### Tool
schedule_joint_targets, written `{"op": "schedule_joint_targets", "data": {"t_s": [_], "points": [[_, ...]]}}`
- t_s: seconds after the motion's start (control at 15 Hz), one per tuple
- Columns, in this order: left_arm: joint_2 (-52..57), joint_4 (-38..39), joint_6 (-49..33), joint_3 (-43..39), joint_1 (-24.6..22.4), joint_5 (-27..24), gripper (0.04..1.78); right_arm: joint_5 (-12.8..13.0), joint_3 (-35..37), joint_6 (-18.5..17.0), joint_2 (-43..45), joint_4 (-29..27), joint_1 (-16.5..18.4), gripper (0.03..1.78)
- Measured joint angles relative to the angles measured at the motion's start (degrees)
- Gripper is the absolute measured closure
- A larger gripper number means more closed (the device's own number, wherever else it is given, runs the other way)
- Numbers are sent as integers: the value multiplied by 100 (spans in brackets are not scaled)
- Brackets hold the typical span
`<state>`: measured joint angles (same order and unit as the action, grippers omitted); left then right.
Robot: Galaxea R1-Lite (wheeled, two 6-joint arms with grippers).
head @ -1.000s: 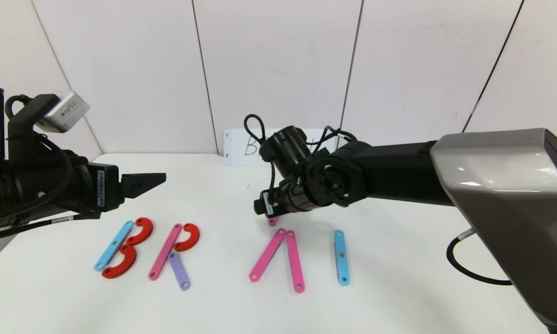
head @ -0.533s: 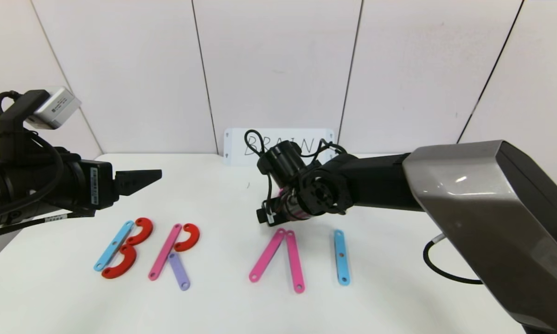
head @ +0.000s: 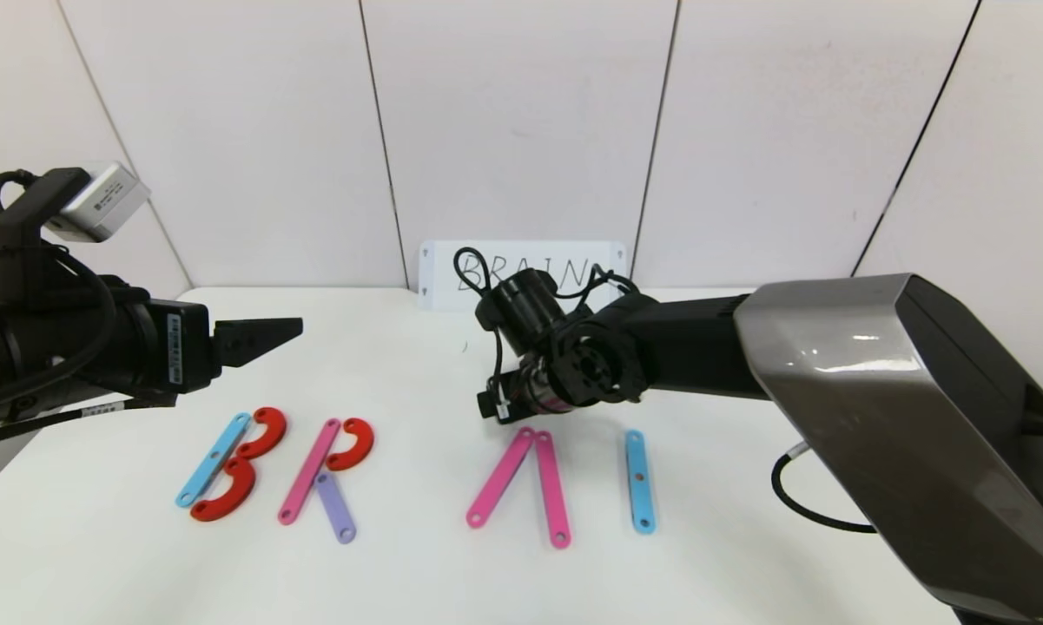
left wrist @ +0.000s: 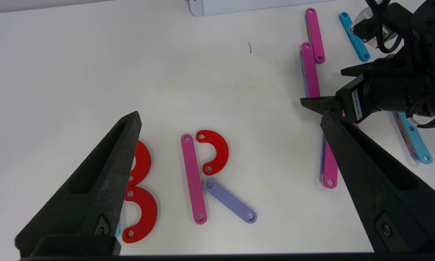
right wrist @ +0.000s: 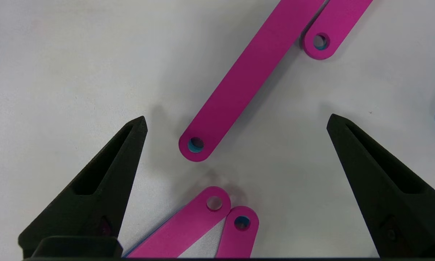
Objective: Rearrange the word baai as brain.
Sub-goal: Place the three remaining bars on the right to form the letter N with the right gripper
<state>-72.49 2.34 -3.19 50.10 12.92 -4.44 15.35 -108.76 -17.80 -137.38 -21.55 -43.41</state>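
Note:
The word lies along the table's front. On the left is a B of a light-blue strip (head: 213, 460) and two red arcs (head: 226, 495). Beside it is an R of a pink strip (head: 310, 471), a red arc (head: 353, 444) and a purple strip (head: 334, 508). Two pink strips (head: 521, 477) lean together like a roofless A, then comes a light-blue strip (head: 639, 480). My right gripper (right wrist: 237, 119) hangs open just above the two strips' meeting tips (right wrist: 213, 217), holding nothing. A loose pink strip (right wrist: 246, 83) lies just beyond them. My left gripper (left wrist: 229, 116) is open and empty, above the R.
A white card (head: 521, 260) with handwritten BRAIN leans on the back wall. Behind the word lie spare strips: two pink ones (left wrist: 313, 34) and a light-blue one (left wrist: 355, 36). A black cable (head: 799, 503) loops under my right arm.
My right arm has sunk lower and a little left over the tips of the two leaning pink strips. The left arm drew back slightly. Both grippers stayed open.

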Motion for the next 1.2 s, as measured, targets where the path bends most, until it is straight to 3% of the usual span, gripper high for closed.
{"op": "schedule_joint_targets", "data": {"t_s": [1.2], "points": [[68,-80,15,-27,13,-82,9,27,-339,5,-343,44,-11,7]]}}
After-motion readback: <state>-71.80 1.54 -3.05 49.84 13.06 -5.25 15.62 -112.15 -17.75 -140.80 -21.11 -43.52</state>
